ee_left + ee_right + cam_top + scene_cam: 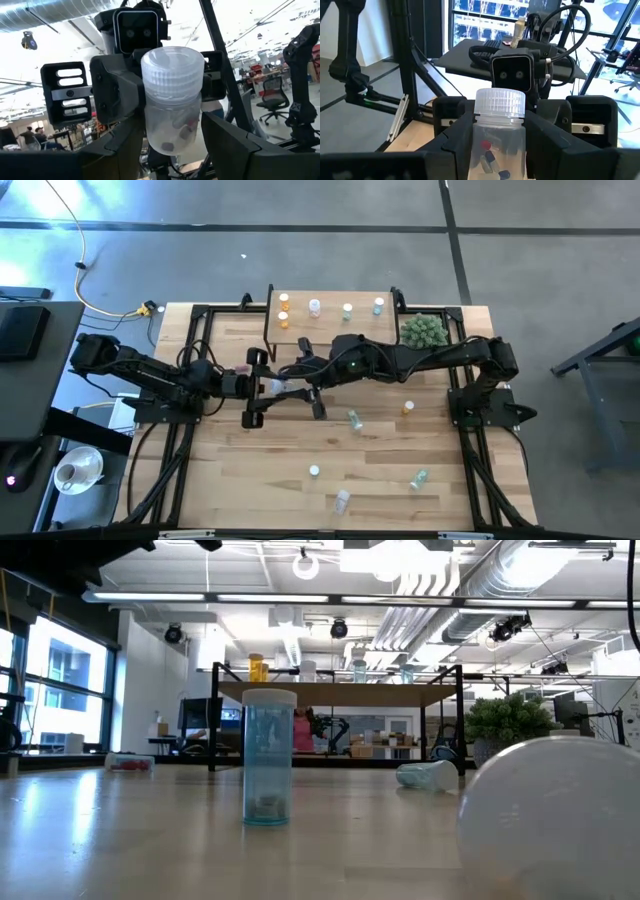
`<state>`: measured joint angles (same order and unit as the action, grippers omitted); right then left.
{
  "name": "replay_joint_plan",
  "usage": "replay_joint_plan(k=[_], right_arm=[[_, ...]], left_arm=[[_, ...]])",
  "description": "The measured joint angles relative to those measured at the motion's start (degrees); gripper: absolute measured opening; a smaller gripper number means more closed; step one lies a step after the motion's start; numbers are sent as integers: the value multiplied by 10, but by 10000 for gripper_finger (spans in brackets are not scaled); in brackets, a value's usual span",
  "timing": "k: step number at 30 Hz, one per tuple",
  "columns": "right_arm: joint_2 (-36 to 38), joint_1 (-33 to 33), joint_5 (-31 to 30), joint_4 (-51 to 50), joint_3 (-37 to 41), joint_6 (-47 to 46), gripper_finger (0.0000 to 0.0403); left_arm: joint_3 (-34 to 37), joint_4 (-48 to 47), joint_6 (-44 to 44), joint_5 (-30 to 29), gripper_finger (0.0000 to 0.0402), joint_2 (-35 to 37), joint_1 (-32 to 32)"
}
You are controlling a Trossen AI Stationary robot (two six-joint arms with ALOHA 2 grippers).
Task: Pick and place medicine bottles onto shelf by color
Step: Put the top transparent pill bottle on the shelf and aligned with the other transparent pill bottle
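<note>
With the left gripper still part open around it, the right gripper clamped its fingers on one clear bottle above the counter, short of the shelf. Mistimed release risked dropping it.

Twelve medicine bottles — one shelf, one plant ball

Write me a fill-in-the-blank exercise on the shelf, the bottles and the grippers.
1. The shelf carries ___ bottles in all.
2. In the high view, the two orange bottles stand at the shelf's ___ end.
3. The spiky plant ball sits by the shelf's ___ end.
4. The bottle between the left gripper and the right gripper has a ___ cap.

Missing words: five; left; right; white
</note>
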<state>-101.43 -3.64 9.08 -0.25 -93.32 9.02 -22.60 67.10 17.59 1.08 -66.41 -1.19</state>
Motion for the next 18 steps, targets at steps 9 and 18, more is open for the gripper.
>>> replay_joint_plan(k=[9,18], right_arm=[[-4,0,0,6,0,0,138],[-4,0,0,4,0,0,138]], left_arm=[[-3,-6,0,-4,170,0,0],[-3,-5,-4,-4,128,0,0]])
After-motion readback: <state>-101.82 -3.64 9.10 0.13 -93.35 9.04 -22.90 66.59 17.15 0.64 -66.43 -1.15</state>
